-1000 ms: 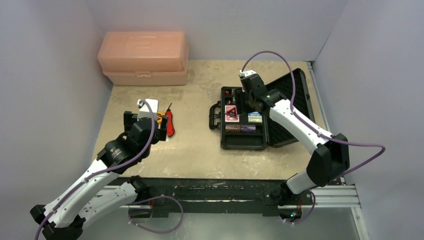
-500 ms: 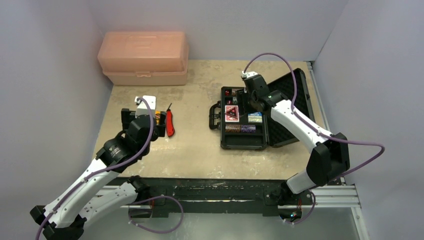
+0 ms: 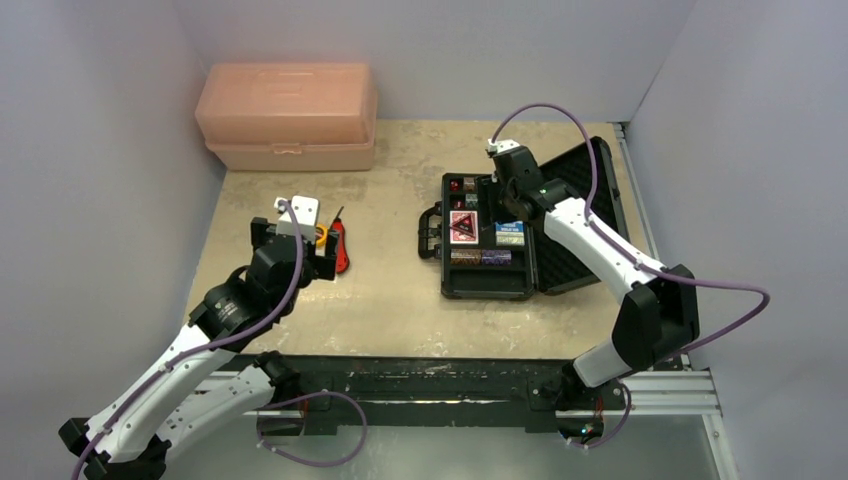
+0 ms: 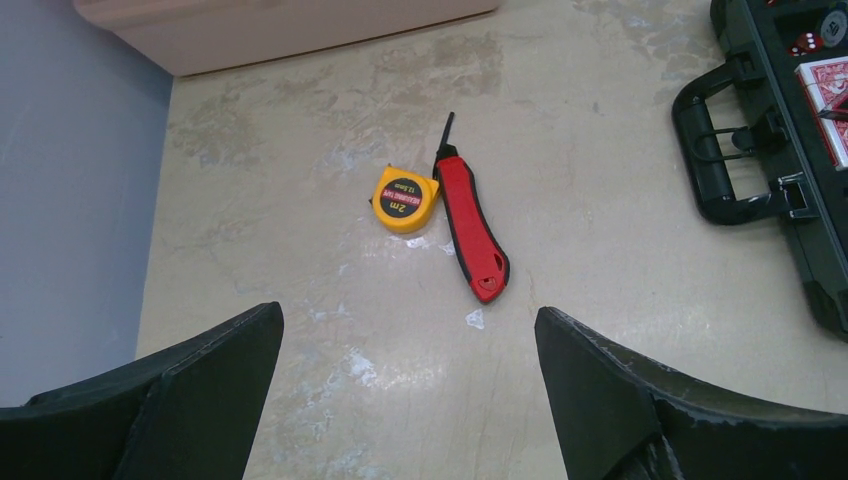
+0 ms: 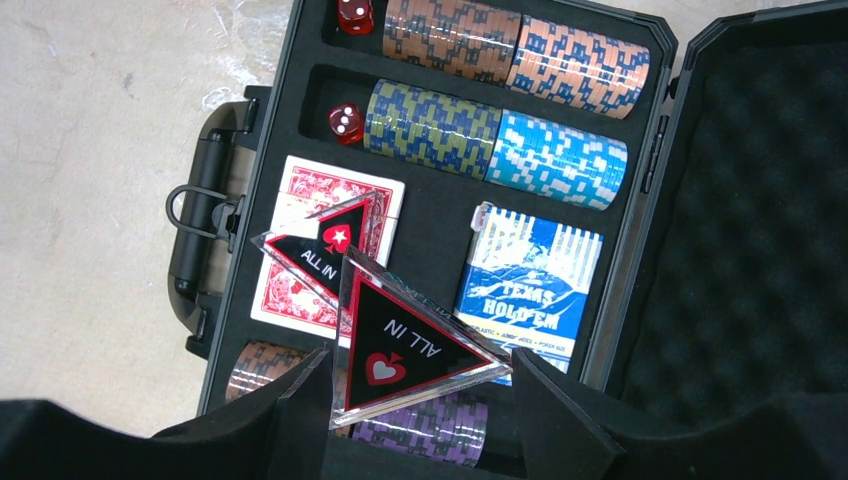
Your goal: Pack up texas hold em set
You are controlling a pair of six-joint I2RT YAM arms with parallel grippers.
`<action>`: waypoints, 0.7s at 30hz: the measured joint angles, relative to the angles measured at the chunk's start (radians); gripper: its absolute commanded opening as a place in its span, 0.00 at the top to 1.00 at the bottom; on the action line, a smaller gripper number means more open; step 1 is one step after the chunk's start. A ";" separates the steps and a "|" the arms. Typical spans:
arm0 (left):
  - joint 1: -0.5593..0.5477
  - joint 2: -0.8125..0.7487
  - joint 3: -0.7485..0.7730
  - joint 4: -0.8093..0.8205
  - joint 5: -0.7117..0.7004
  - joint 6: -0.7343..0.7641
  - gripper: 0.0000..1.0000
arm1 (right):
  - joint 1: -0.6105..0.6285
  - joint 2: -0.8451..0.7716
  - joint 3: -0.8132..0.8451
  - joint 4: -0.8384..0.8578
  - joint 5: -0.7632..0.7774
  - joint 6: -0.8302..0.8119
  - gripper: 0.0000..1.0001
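Your right claw [image 5: 420, 400] pinches 1 triangular token [image 5: 400, 345] above the open case [image 3: 485, 290], which sits on the right of the desk [image 3: 390, 300]. Your left claw [image 4: 405, 330] hangs spread wide over the red knife [image 4: 472, 225].

Robotics lab cell, plain partition walls [image 3: 100, 130], stone-look tabletop [image 3: 390, 290], aluminium mounting rail [image 3: 680, 385]

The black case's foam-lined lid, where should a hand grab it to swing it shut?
Take the foam-lined black lid by its free long rim, the edge farthest from the chip-filled tray half, coming from the right. It lies open on that side, hinged along the tray's right wall, so that rim likely gives most leverage. The right hand is nearest but holds a triangular ALL IN token.
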 measured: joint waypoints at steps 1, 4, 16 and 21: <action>0.000 0.000 0.000 0.002 0.006 0.002 0.03 | -0.001 0.004 0.000 0.002 -0.002 0.000 0.57; 0.000 0.000 0.000 0.003 0.017 0.005 0.04 | -0.004 0.015 0.000 0.005 -0.007 0.000 0.57; 0.001 0.000 -0.006 0.009 0.040 0.019 0.06 | -0.043 0.046 -0.040 0.027 -0.004 0.001 0.57; 0.001 0.000 -0.006 0.009 0.049 0.019 0.06 | -0.076 0.050 -0.079 0.041 -0.005 0.001 0.56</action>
